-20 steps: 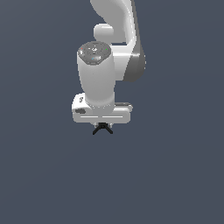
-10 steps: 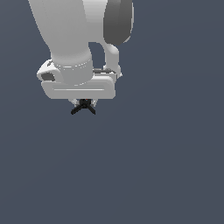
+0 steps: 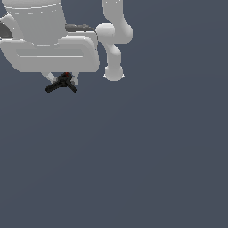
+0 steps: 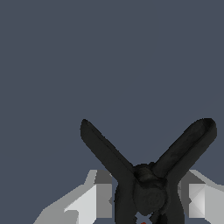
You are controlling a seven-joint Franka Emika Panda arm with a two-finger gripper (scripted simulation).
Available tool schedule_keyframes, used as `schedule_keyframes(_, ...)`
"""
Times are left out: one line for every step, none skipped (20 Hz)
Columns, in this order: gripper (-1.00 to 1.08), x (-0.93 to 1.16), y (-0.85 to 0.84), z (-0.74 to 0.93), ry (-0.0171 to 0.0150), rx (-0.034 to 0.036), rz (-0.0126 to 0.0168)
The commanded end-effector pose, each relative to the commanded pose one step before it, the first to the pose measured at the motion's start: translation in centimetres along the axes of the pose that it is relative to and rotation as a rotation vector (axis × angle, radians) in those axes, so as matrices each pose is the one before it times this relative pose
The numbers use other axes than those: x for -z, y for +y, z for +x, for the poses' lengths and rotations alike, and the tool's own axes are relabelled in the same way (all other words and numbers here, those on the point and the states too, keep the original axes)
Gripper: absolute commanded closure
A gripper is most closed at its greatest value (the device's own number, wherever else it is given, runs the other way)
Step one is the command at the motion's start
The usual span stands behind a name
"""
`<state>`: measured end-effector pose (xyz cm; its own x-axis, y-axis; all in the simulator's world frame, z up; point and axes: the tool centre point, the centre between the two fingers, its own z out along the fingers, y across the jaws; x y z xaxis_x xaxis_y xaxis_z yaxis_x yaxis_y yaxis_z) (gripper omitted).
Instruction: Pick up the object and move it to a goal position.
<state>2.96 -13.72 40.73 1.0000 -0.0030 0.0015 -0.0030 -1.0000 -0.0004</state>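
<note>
The hand (image 3: 62, 79) is closed on the object (image 3: 61, 83), with one finger (image 4: 94, 199) seated on each side of the black body. The object hangs directly below the hand and between its fingers, with the red dot uppermost at the grip. Its two legs splay downward and outward from the hand in an inverted V. The spread of the legs runs roughly parallel to the line joining the fingers. The object appears clear of any surface. No goal marker is visible, so the direction of transfer cannot be determined.
</note>
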Motion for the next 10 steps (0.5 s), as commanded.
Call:
schedule_keyframes(1.08,1.413,0.750,-0.157,-0.00142,0.00092,0.00026)
schedule_keyframes(1.08,0.444,0.220,-0.031,-0.00004,0.00003,-0.00049)
schedule_keyframes(1.08,0.388,0.215,-0.026,0.00000,0.00000,0.00000)
schedule_keyframes(1.08,0.337,0.187,-0.020,0.00000,0.00000,0.00000)
schedule_keyframes(1.08,0.288,0.161,-0.014,0.00000,0.00000,0.00000)
schedule_keyframes(1.08,0.242,0.135,-0.008,0.00000,0.00000,0.00000)
schedule_keyframes(1.08,0.198,0.112,-0.003,0.00000,0.00000,0.00000)
schedule_keyframes(1.08,0.158,0.089,0.002,0.00000,0.00000,0.00000)
schedule_keyframes(1.08,0.120,0.068,0.006,0.00000,0.00000,0.00000)
schedule_keyframes(1.08,0.086,0.049,0.009,0.00000,0.00000,0.00000)
